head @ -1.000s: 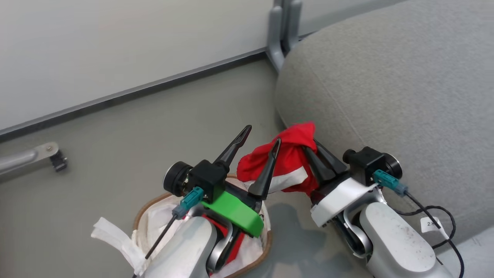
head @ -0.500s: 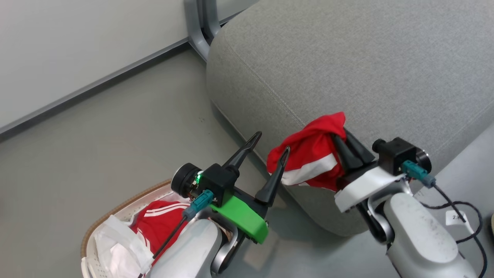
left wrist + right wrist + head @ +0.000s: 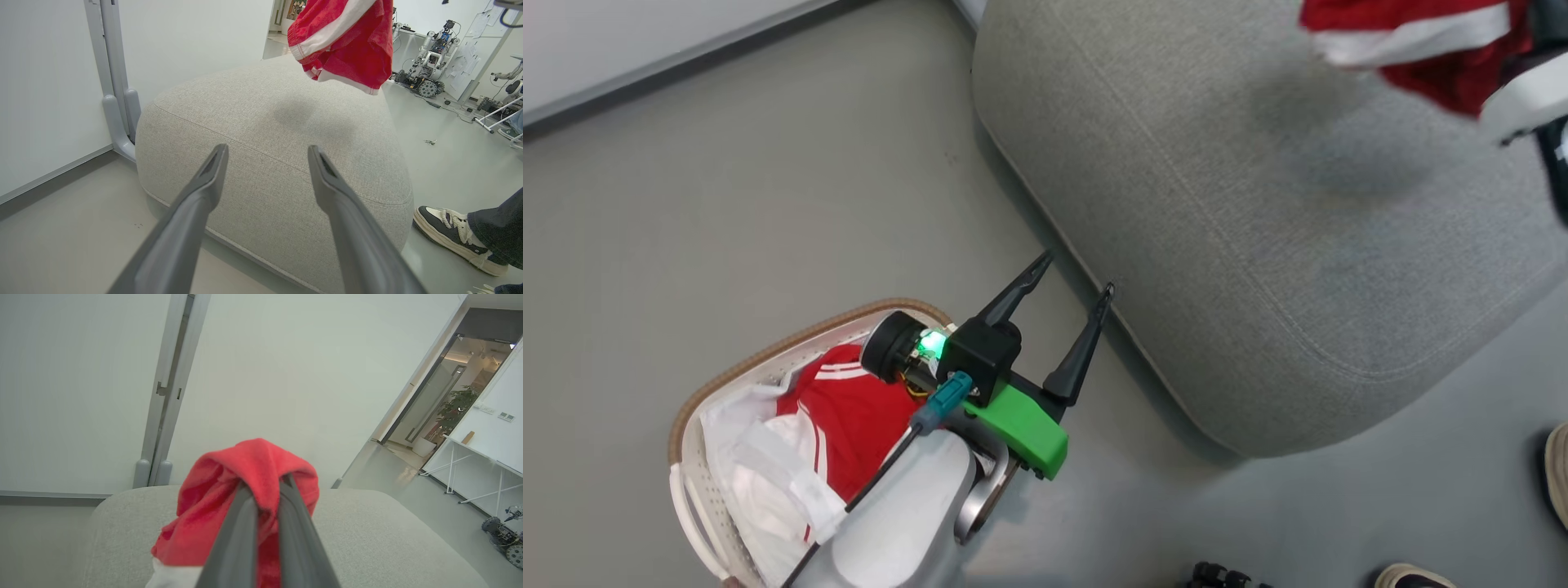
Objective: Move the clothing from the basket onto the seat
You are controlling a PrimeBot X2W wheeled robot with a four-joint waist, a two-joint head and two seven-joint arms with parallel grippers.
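Note:
My right gripper [image 3: 267, 484] is shut on a red garment with a white band [image 3: 241, 486], holding it in the air above the grey seat [image 3: 1258, 245]; the same garment hangs at the top right of the head view [image 3: 1413, 41] and over the seat in the left wrist view [image 3: 343, 45]. My left gripper [image 3: 1074, 278] is open and empty, its tips near the seat's lower edge, above the floor beside the basket [image 3: 768, 359]. A second red garment with white stripes [image 3: 849, 416] lies in the basket on the white liner [image 3: 760, 474].
A grey post foot [image 3: 118, 114] stands by the wall behind the seat [image 3: 269, 134]. A person's shoes [image 3: 1556, 482] and trouser leg [image 3: 494, 228] are on the floor right of the seat. Other robots and white tables [image 3: 429, 73] stand farther off.
The head camera has swung and tilted down. My right gripper has lifted the red garment up and over the seat, out toward the view's top right. The left gripper stays open.

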